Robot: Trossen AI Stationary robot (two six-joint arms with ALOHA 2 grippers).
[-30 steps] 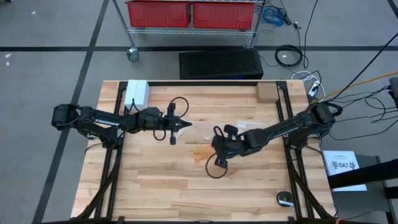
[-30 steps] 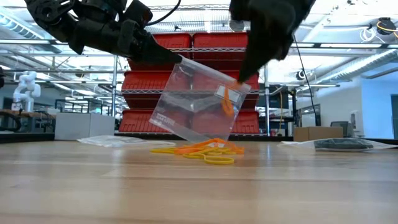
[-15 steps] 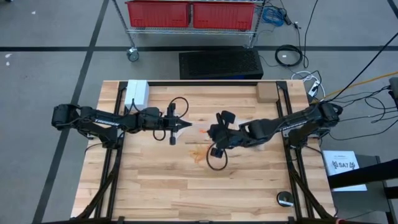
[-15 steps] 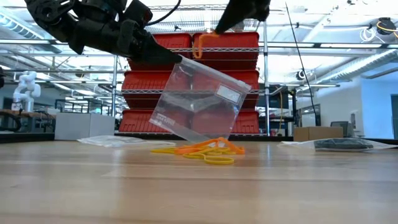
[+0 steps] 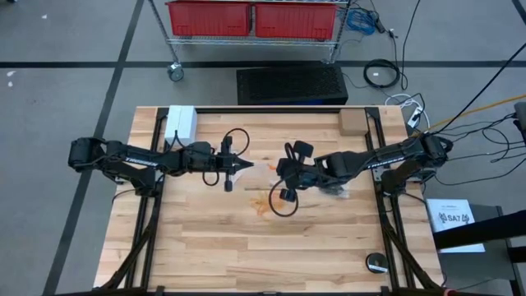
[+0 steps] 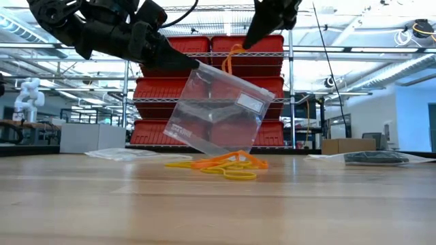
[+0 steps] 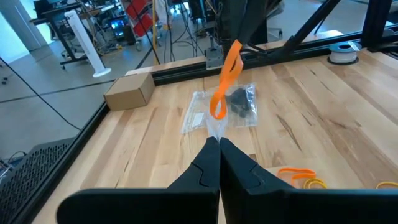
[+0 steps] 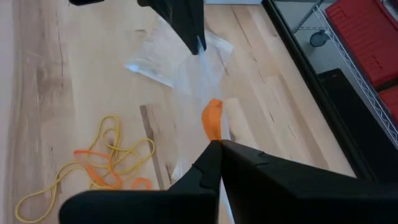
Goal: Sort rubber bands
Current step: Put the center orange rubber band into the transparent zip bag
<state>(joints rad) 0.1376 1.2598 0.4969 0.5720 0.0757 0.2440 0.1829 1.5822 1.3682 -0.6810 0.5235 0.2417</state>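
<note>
My left gripper is shut on a clear plastic bag, which hangs tilted over the table's middle. My right gripper is shut on one orange rubber band just above the bag's top edge. The same band dangles in front of the left wrist camera, and it shows again as an orange loop in the right wrist view. More orange and yellow rubber bands lie tangled on the wood below the bag; the pile also shows in the low view. My left gripper pinches the bag's top edge at one corner between its two fingers, coming almost level from the table's left. The bag hangs slanted below the fingertips; whether its lower corner touches the table, I cannot tell. My right gripper pinches the orange band's upper end between its two fingertips, slanting down from the table's right. The band hangs slack below them as a narrow loop, clear of the table and pile; whether its lower end touches the bag's edge, I cannot tell.
A second clear bag with dark contents lies on the table under my right arm. A white box and a cardboard box stand at the far corners. A black round object sits near the front right.
My right gripper has risen from just above the pile and gone toward the table's far edge and the bag's top, rolling a little. The orange band it holds went up with it, from beside the bag's face to above its top edge.
</note>
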